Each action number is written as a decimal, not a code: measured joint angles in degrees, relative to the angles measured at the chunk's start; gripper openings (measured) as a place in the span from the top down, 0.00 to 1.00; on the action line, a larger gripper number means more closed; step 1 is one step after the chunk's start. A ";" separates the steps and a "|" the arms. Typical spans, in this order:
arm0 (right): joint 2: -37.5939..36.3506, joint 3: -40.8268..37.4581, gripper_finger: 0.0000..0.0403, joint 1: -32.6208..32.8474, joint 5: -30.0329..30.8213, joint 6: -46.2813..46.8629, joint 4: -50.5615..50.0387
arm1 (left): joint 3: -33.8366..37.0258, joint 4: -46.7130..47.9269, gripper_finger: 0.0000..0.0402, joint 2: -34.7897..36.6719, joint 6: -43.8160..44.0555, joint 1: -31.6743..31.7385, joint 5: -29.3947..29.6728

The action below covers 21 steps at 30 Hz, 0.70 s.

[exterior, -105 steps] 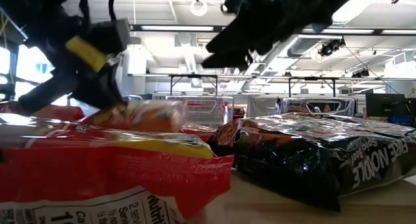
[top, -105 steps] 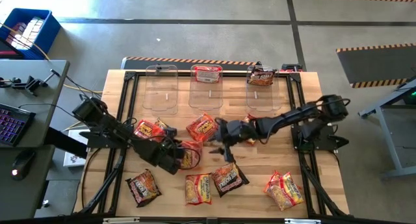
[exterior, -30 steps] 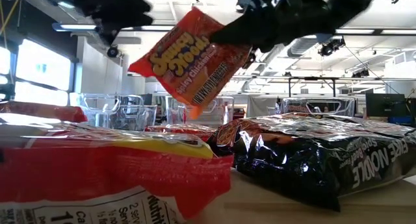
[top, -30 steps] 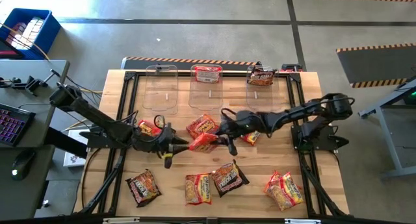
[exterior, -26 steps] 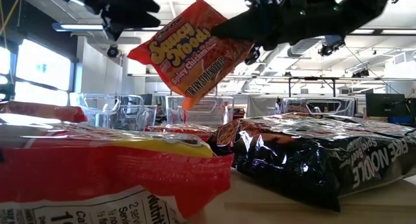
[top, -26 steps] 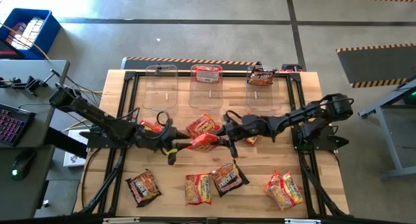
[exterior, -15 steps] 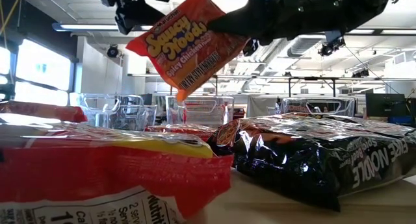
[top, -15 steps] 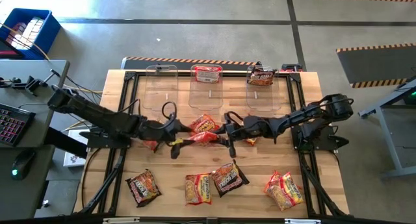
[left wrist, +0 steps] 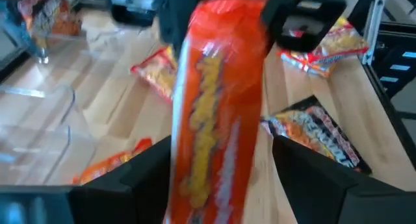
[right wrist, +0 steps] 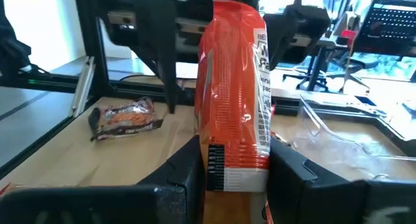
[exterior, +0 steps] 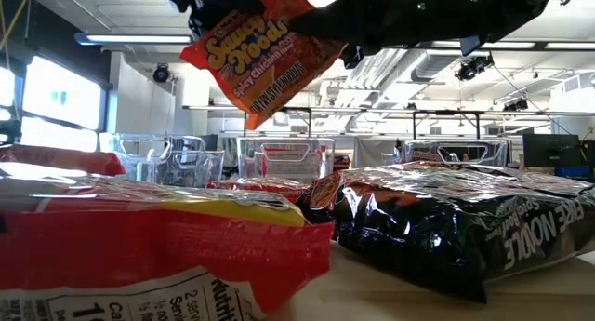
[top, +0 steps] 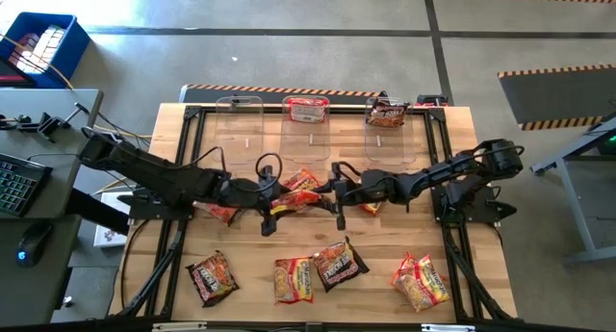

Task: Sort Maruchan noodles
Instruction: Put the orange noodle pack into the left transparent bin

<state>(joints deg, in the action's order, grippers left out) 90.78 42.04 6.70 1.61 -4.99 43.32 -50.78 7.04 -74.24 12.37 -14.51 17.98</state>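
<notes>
The high view shows the wooden counter (top: 452, 255) with both dark arms meeting over its middle. From the left, the left gripper (top: 270, 203) now stands with its fingers spread wide around one end of an orange-red crinkly plastic noodle packet (top: 294, 201); a second ago those fingers were still short of it, so the hand-over is still under way. Across the packet, the right gripper (top: 337, 199) is clamped on the other end, and in the right wrist view the packet stands upright and edge-on between that arm's own two dark fingers (right wrist: 188, 175), held off the counter. The low view shows the same packet hanging high in the air under the two arms, above the packets lying in the foreground. The packet now rests with the right arm alone, and I judge the left arm is meant to take it and carry it toward the row of clear plastic bins (top: 239, 130) at the far edge of the counter; the middle bin holds a red-and-white packet (top: 305, 111) and the right one a dark packet (top: 387, 112), while the left bin looks empty. Other packets still lie loose: one just beyond the grippers, one under the left arm, three along the near edge and a yellow-and-red one (top: 420, 280) at the near right, so most of the sorting is still ahead. The left gripper must close on the packet before the right one lets go.
</notes>
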 joint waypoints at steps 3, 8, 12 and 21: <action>-0.02 0.04 0.73 0.04 -0.01 0.00 1.00 | -1.42 2.39 0.41 -0.46 -2.51 1.52 -1.47; 0.00 0.03 0.73 0.02 3.62 -0.04 1.99 | -2.32 5.69 0.52 -0.50 -4.13 5.73 -6.80; 0.00 0.02 0.73 -0.07 6.92 -0.15 2.08 | -2.32 6.48 0.67 -0.02 -6.62 9.13 -11.99; 0.07 0.00 0.65 -1.02 8.21 -2.81 2.38 | -5.18 18.27 0.78 2.39 -11.28 16.69 -20.05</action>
<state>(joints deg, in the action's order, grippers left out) 90.85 42.04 5.68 9.82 -7.80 45.69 -55.96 25.31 -71.85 1.09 2.18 -2.07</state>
